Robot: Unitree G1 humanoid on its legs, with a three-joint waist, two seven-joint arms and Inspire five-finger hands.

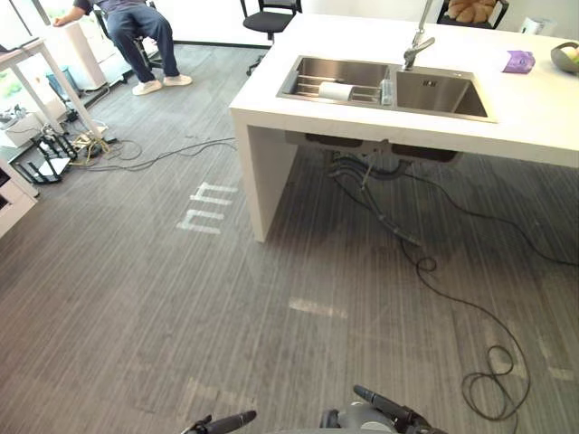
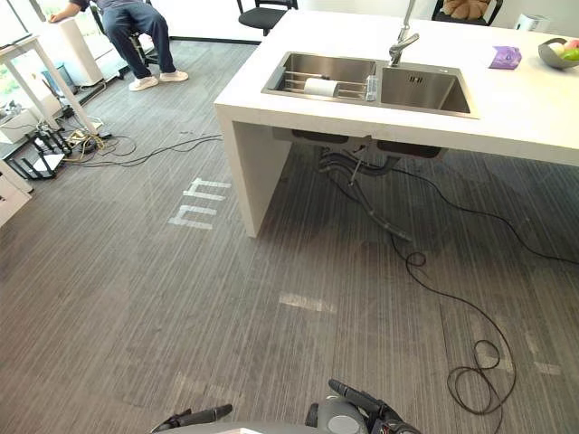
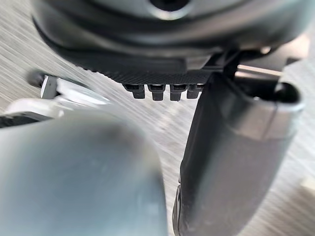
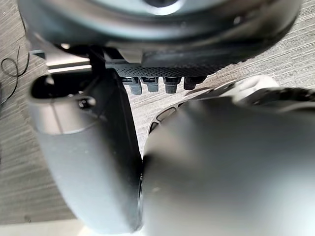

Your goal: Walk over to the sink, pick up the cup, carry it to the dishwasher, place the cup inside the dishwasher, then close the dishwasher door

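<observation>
Cup (image 1: 336,90): we take the white cylinder lying on its side on the rack in the left basin for it. It is far ahead of both hands' fingers, and neither hand touches it.
Sink (image 1: 439,95): a steel double basin set in the white counter (image 1: 534,117), well beyond the fingers, with the tap (image 1: 414,50) standing behind the divider.
Glass (image 1: 386,91): clear and upright, at the divider just beside the cup's rack.
Left hand (image 3: 162,44): low over the grey floor (image 1: 136,298). We see its fingers (image 3: 160,91) in a loose row apart from the thumb, holding nothing.
Right hand (image 4: 157,34): low as well, with its fingers (image 4: 150,83) relaxed and nothing between them and the thumb.
Purple packet (image 1: 519,61): on the counter past the sink, on the right hand's side, near a dark bowl (image 1: 565,59).
Person (image 1: 136,36): seated far ahead on the left hand's side.
Tape marks (image 1: 204,208): white, on the floor between the fingers and the counter's corner.
</observation>
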